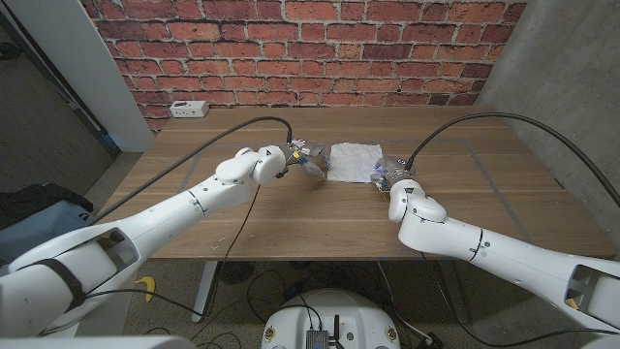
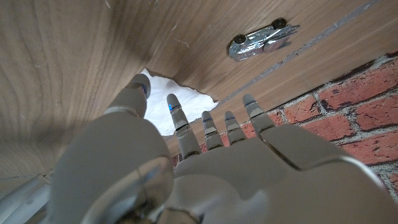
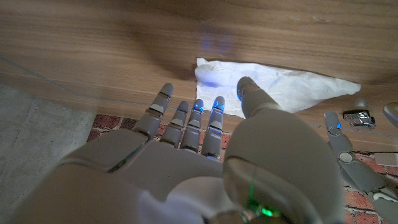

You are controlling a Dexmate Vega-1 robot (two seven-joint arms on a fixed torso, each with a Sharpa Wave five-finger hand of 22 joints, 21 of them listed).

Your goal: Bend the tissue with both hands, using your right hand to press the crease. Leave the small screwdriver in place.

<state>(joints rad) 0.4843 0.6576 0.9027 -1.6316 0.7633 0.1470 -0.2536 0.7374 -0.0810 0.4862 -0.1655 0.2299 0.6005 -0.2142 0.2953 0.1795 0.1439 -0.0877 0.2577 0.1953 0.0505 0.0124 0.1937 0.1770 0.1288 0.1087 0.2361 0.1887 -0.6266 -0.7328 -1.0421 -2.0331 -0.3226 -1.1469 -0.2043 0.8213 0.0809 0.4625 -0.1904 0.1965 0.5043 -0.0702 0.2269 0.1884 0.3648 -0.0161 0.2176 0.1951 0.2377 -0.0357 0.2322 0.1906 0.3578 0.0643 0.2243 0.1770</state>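
On a wooden table (image 1: 291, 208) before a red brick wall (image 1: 291, 48), the left hand (image 1: 302, 159) is hovering just beside the left edge of the tissue (image 1: 355, 162), its fingers (image 2: 179, 121) spread apart and holding nothing. At centre, the white tissue is lying crumpled and roughly square, unfolded, between the two hands. At its right edge, the right hand (image 1: 386, 176) is reaching with fingers (image 3: 214, 118) likewise apart and empty, fingertips close to the paper. Near the far left corner of the table, a white power strip (image 1: 189, 110) is lying. A small shiny metal object (image 2: 261, 41) is resting on the wood to the left of the tissue.
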